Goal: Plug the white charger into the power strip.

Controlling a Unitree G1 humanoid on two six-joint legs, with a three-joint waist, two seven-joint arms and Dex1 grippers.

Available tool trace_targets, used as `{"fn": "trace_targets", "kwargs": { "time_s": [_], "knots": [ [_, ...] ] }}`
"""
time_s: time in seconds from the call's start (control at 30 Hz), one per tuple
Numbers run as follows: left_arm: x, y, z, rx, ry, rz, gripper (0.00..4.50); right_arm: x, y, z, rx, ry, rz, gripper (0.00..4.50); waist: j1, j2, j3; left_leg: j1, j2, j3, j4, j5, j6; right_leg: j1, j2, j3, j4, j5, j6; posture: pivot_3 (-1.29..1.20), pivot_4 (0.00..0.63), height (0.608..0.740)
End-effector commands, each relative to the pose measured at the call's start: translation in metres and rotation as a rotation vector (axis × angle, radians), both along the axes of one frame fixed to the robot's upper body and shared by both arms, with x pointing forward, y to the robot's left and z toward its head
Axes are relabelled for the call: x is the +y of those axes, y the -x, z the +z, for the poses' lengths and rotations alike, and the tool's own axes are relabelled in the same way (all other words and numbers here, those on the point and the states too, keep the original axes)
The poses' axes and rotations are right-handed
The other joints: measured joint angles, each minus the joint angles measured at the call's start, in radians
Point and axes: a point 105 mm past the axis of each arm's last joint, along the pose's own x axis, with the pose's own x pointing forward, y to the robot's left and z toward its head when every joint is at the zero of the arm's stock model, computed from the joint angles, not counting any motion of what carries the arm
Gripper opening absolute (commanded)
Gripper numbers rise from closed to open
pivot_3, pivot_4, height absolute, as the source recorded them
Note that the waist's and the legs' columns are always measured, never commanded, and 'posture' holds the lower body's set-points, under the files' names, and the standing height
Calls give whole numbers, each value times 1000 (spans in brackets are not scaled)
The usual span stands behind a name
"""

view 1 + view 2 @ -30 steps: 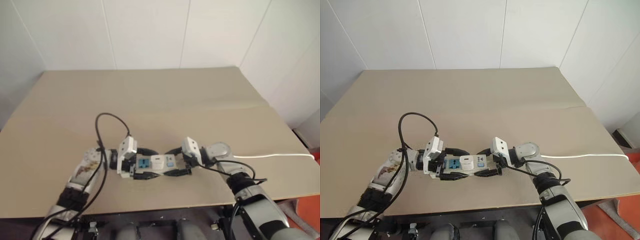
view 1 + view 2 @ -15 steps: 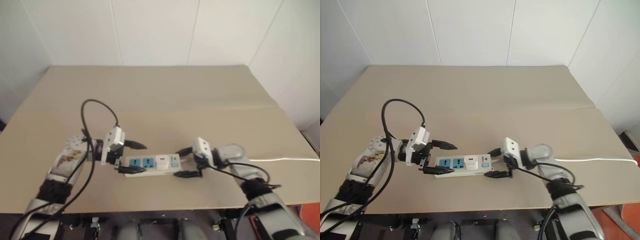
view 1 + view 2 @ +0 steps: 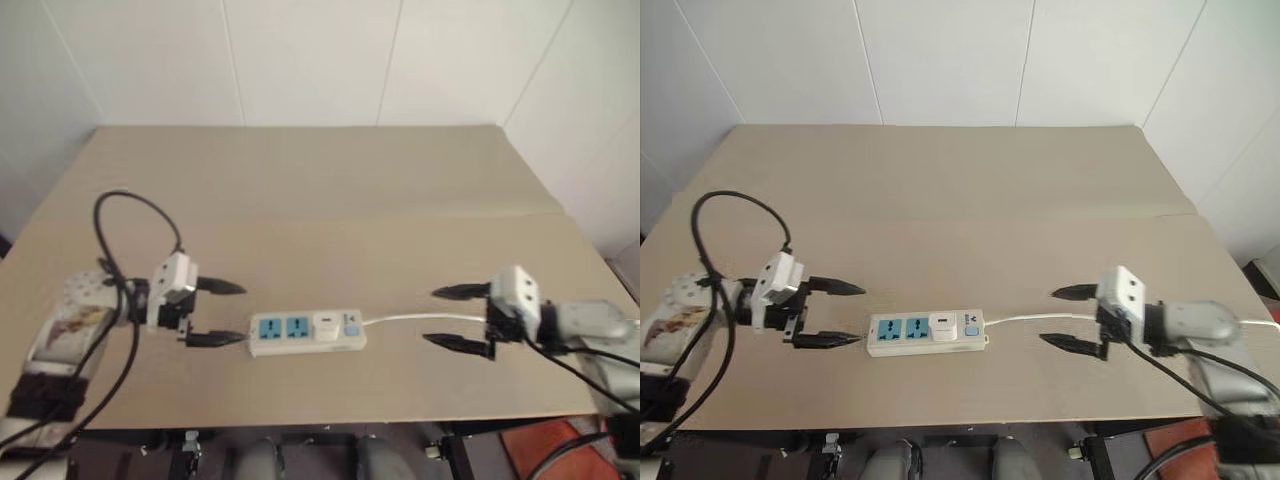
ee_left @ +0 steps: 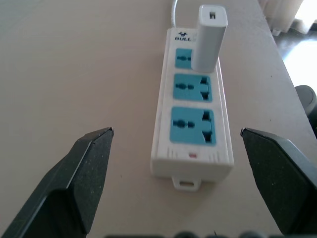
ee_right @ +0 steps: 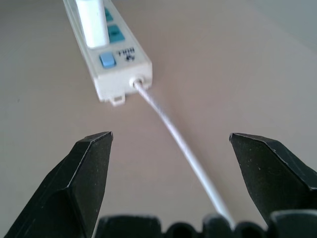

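The power strip [image 3: 306, 334] lies flat near the table's front edge. The white charger [image 4: 209, 37] stands upright in its socket nearest the switch end, with two blue sockets bare beside it. My left gripper [image 3: 218, 312] hangs open just off the strip's left end, fingers empty. My right gripper [image 3: 458, 318] is open too, well off to the right of the strip, with the thin white cord [image 5: 179, 139] running between its fingers [image 5: 81, 181].
The beige table [image 3: 330, 190] stretches wide behind the strip, a seam crossing it. White walls close in at the back and right. A black cable [image 3: 128, 225] loops above my left wrist.
Both grippers have pulled away from the power strip, the left one to the left and the right one far to the right. The strip and charger stay put.
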Motion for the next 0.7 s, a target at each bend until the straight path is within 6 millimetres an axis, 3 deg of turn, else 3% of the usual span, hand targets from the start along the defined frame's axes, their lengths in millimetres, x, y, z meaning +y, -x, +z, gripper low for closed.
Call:
{"fn": "trace_targets", "kwargs": {
  "time_s": [0.03, 0.17, 0.27, 0.7],
  "knots": [
    [7, 13, 20, -59, 5, 23, 4500, -13, 12, 19, -44, -1, -53, 4465, -1, 0, 0, 0, 0, 0, 0, 0, 0, 0, 0, 0, 0, 0, 0, 0, 150, 740],
    [21, 35, 20, -26, -12, 64, 4500, -31, 33, 25, -26, 8, -121, 4465, -2, 0, 0, 2, 0, 1, -1, 0, 0, 1, -1, 0, 1, 0, 0, 0, 150, 740],
    [27, 40, 25, -31, -1, 111, 4500, -43, 39, 28, -23, 16, -181, 4465, -1, 0, 0, 3, 0, 1, 0, 0, 0, 2, -1, 0, 1, 0, 0, 0, 150, 740],
    [21, 44, 24, 0, 7, 103, 4500, -28, 28, 31, -46, 18, -180, 4465, -3, 0, 0, 4, 0, 2, 0, 0, 0, 2, -1, 1, 1, 0, 0, 0, 150, 740]
  ]
}}
